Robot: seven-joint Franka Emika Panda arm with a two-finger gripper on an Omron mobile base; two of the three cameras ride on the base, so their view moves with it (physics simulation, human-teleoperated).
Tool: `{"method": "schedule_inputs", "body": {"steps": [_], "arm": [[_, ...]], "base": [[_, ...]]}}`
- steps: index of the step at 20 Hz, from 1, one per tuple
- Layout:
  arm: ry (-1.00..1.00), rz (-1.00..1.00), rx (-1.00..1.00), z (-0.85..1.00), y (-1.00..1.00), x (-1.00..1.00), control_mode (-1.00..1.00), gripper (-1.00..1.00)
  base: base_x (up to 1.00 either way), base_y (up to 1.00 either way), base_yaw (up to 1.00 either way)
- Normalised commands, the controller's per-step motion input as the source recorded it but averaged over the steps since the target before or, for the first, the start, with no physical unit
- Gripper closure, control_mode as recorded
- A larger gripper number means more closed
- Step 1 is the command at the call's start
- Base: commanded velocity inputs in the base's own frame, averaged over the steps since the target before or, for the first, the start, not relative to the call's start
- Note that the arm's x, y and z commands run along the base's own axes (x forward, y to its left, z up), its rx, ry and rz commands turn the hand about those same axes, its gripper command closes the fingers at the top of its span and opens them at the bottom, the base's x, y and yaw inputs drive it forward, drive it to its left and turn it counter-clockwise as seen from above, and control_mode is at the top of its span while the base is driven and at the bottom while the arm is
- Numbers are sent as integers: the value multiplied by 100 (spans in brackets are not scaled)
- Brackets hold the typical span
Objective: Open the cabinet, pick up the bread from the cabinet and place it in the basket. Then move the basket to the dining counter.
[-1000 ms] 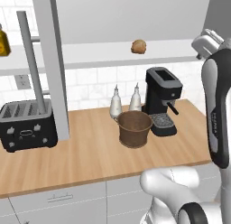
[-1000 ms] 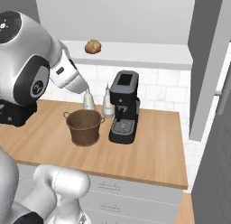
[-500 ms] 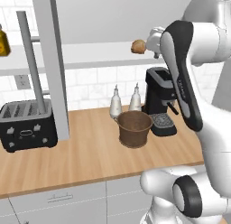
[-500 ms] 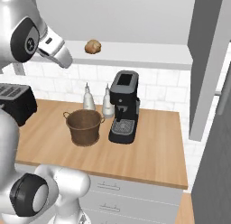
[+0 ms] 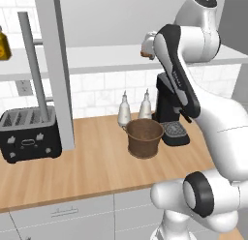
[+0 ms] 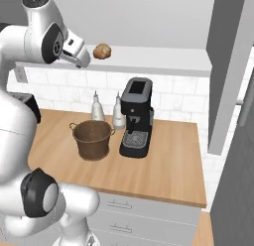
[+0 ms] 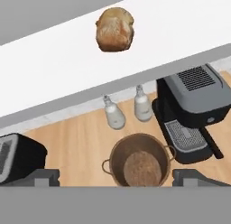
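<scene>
With the cabinet door (image 5: 54, 69) swung open, the spread, empty claw (image 6: 79, 59) hangs just beside the bread (image 7: 115, 29) and should, I judge, advance level until its fingers straddle the roll before pinching. The bread, a small round golden-brown crusty roll, sits on the cabinet's white shelf (image 7: 58, 67), above the dark woven basket (image 7: 137, 162) on the wooden surface (image 5: 92, 169).
</scene>
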Motion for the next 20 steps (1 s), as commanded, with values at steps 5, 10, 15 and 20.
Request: {"method": "schedule_inputs", "body": {"steps": [5,10,15,20], "arm": [[-19,9,-21,0,0,48,-100,-100],[-15,2,-15,0,-2,54,-100,-100],[-1,0,-3,0,-6,57,-100,-100],[0,0,0,9,0,43,-100,-100]], "base": [[0,0,0],[0,0,0],[0,0,0],[0,0,0]]}}
